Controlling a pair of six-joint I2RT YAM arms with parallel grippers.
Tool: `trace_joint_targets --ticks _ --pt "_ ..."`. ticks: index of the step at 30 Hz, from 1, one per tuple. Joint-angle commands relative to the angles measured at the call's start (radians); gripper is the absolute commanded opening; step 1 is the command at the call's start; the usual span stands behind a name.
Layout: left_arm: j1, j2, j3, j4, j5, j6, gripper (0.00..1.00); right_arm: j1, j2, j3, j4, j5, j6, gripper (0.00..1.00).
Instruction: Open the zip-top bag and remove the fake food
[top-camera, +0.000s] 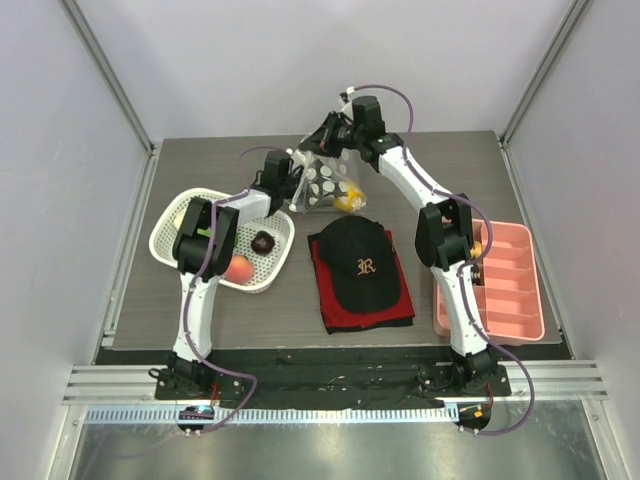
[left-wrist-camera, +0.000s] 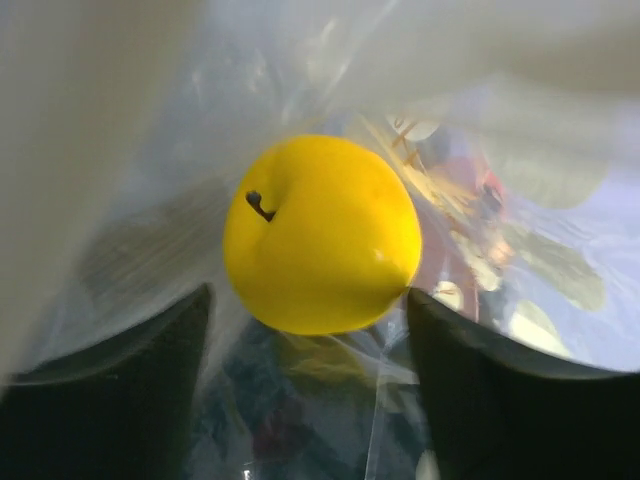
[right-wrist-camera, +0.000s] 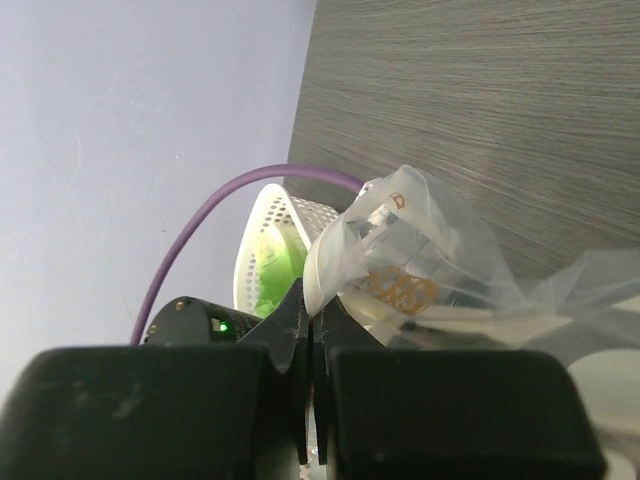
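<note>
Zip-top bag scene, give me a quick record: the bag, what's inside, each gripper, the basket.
bag: zip-top bag, held up by one edge
inside: yellow fruit
right gripper: shut on the bag
left gripper: open, fingers either side of the yellow fruit
basket: white mesh basket holding peach, brown ball, green piece

White mesh basket (top-camera: 168, 226) left; black cap (top-camera: 358, 262) atop red folded cloth (top-camera: 322, 281) centre; pink tray (top-camera: 515, 290) right.

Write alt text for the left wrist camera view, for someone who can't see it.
A round yellow fake fruit with a short dark stem sits inside a clear plastic bag, filling the centre. The left gripper has its two dark fingers apart at the bottom corners.
</note>
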Motion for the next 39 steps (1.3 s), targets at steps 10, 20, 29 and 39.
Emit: trace_joint_targets --ticks 10,20,29,39 --pt "0.032 0.035 -0.04 0.467 0.103 -0.322 0.87 0.022 0.005 0.051 0.047 0.006 -0.141 0.01" --pt "0.032 -0.002 -0.005 0.102 -0.105 -0.121 0.99 0.019 -0.048 0.056 -0.03 0.034 -0.198 0.01" --pt "0.024 0.044 0.15 -0.097 -0.184 0.028 0.93 0.023 -0.084 0.014 -0.004 0.03 -0.145 0.01" --pt "0.004 0.05 0.11 -0.126 -0.208 0.072 0.95 0.022 -0.045 0.071 -0.004 0.023 -0.108 0.02"
